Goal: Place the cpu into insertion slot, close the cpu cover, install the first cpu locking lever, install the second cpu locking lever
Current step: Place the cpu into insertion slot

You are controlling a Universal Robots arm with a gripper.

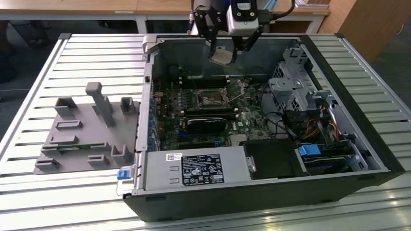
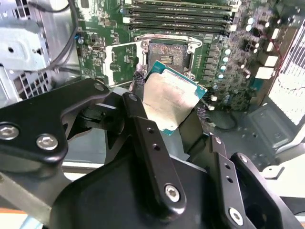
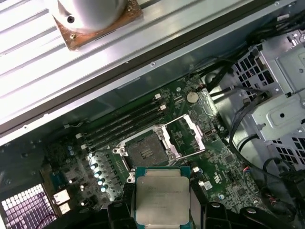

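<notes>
So the gripper point(image 1: 224, 48) is hanging over the open computer case point(image 1: 359, 120) and it's clamping the cpu point(image 1: 220, 57) between its two black fingers point(image 2: 147, 138). The fingers are pinching it by two opposite edges, so the pale metal top is sitting right in the gap between them, facing the second wrist view. The chip is tilting a bit, one green corner poking out past the fingertips.

The cpu point(image 2: 171, 100) isn't touching anything else. It's floating in the air above the green motherboard point(image 1: 192, 130), well apart from the insertion slot point(image 1: 209, 97). In the exterior view it's showing higher up than the slot, against the case's back wall.

In the first wrist view the cpu point(image 3: 162, 195) is sitting near the slot point(image 3: 145, 151), which is lying bare with its dark centre showing. The cpu cover point(image 3: 187, 137) is flipped open and lying just beside the slot. I can't really tell how the locking levers are sitting.

Over on the exterior view's left, a grey fixture block point(image 1: 83, 130) is resting on the slatted table point(image 1: 38, 86).
</notes>
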